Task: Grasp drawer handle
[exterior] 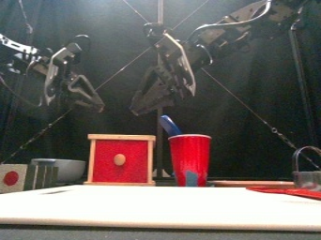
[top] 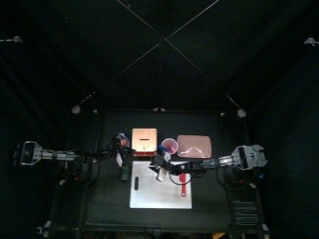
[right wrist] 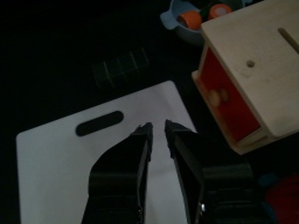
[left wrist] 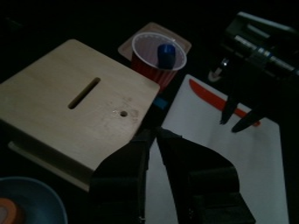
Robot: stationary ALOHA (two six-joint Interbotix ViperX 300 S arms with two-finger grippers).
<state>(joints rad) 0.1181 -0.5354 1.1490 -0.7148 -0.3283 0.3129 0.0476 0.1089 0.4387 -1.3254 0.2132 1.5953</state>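
A wooden box (exterior: 122, 159) with a red drawer front and a pale round knob (exterior: 120, 159) stands at the back of the table; it also shows in the top view (top: 145, 137). My right gripper (right wrist: 159, 131) hangs above the white cutting board (right wrist: 82, 175), jaws a narrow gap apart and empty, with the red drawer front (right wrist: 228, 96) close beside it. In the front view the right gripper (exterior: 163, 89) is above and right of the box. My left gripper (left wrist: 155, 131) is shut and empty, over the box's slotted top (left wrist: 82, 96).
A red cup (exterior: 190, 159) holding a blue tool (exterior: 170, 127) stands right of the box. A bowl (right wrist: 187, 13) with orange pieces sits left of the box. A red utensil (top: 185, 182) lies on the cutting board (top: 163, 187). A pink tray (top: 196, 146) is at the back right.
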